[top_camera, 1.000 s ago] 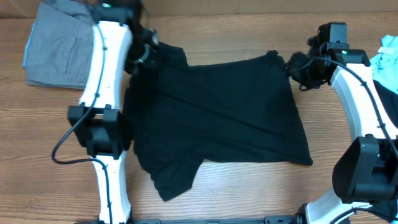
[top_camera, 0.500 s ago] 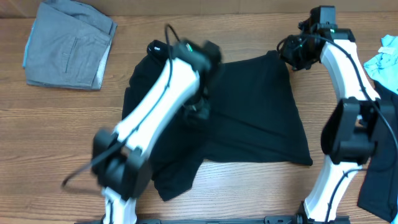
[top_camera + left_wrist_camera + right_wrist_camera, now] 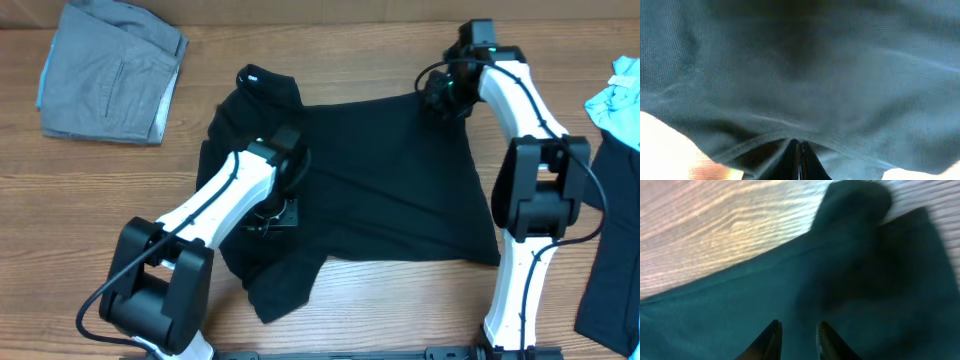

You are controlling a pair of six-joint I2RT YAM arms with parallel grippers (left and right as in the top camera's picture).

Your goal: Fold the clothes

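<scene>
Overhead: black shirt [image 3: 400, 190] lies spread mostly flat on the wooden table [image 3: 100, 200], with one sleeve sticking out at its lower-left corner and a bunched bit at its upper-left corner. Left gripper [image 3: 272, 216] is over the shirt's left half, just above the fabric, roughly mid-height. It's dark on dark, so I cannot tell the finger state from here. Right gripper [image 3: 438, 97] is at the shirt's upper-right corner, right over the edge of the cloth. Folded grey trousers [image 3: 105, 75] sit well apart to the upper left of the shirt. A light blue cloth [image 3: 622, 95] is off to the shirt's right at the frame edge. Another dark garment [image 3: 605, 290] is to the shirt's lower right, partly cut off.

Left wrist: the left gripper [image 3: 799, 156] has its fingers pressed together, no gap. The shirt's [image 3: 815, 75] hem shows by the tips, but the gripper is empty. Fabric fills nearly the whole view, close to the lens. Pale blurred patches show below the shirt at both bottom corners, too soft to identify.

Right wrist: the right gripper [image 3: 797, 339] has its fingers [image 3: 771, 339] apart with nothing between them. Both tips sit over shirt [image 3: 865, 270] fabric. The shirt's edge runs diagonally, with bare table [image 3: 715, 230] beyond it at upper left. A rumpled dark lump of the shirt is at upper right. View is blurred.
</scene>
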